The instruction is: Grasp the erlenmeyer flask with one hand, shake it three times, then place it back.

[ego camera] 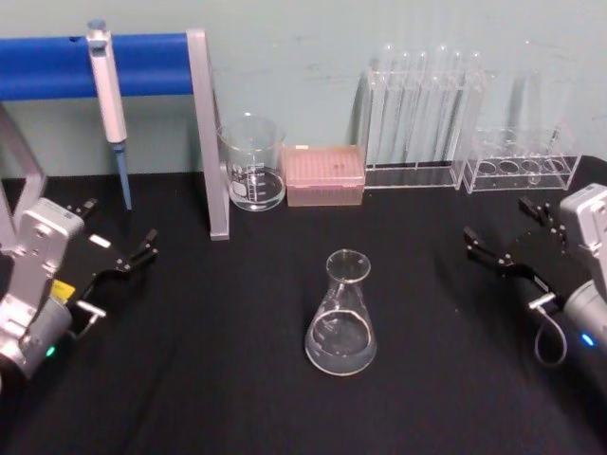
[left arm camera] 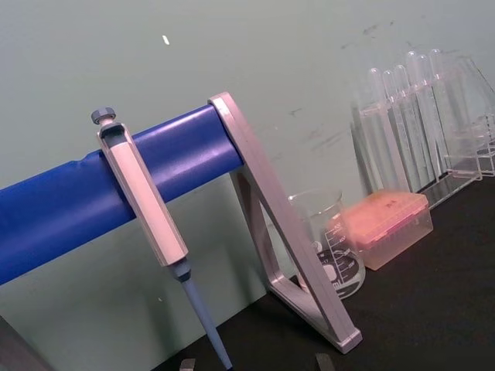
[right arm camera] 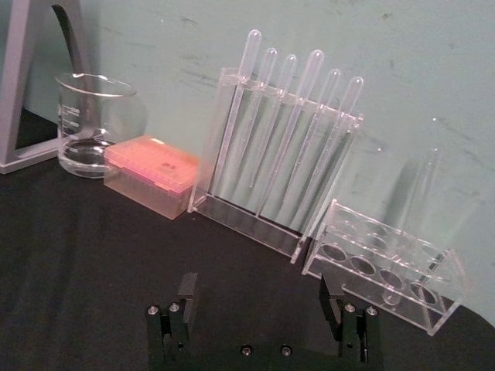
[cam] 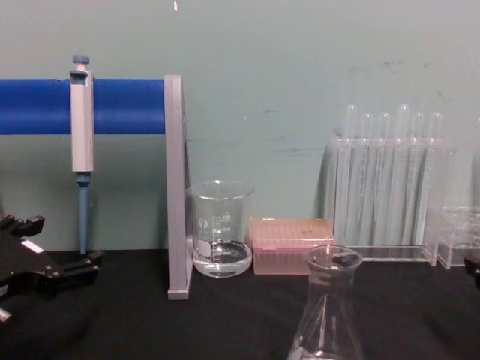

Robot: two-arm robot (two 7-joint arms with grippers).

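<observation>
Black cloth covers the tabletop, a matte ground that makes the clear glassware easy to see. At the far left the left gripper hovers low over the cloth, its dark fingers apart and aimed inward, seemingly ready for a reach. Behind it a grey-and-white pipette hangs from a smooth blue bar, so its slim tip touches nothing. A grey metal stand carries the bar's end. Just beside the stand sits a straight-walled glass beaker with printed graduations, then a translucent pink tip box. The erlenmeyer flask stands upright and alone mid-tabletop, nearer the robot than the back row. Its wide base looks steady, and its narrow neck is open to a grasp from either side. Farther right, tall thin clear tubes stand in an acrylic rack, with a smaller rack next to it. The right gripper hovers at the right edge, jaws wide apart, well away from the flask.
</observation>
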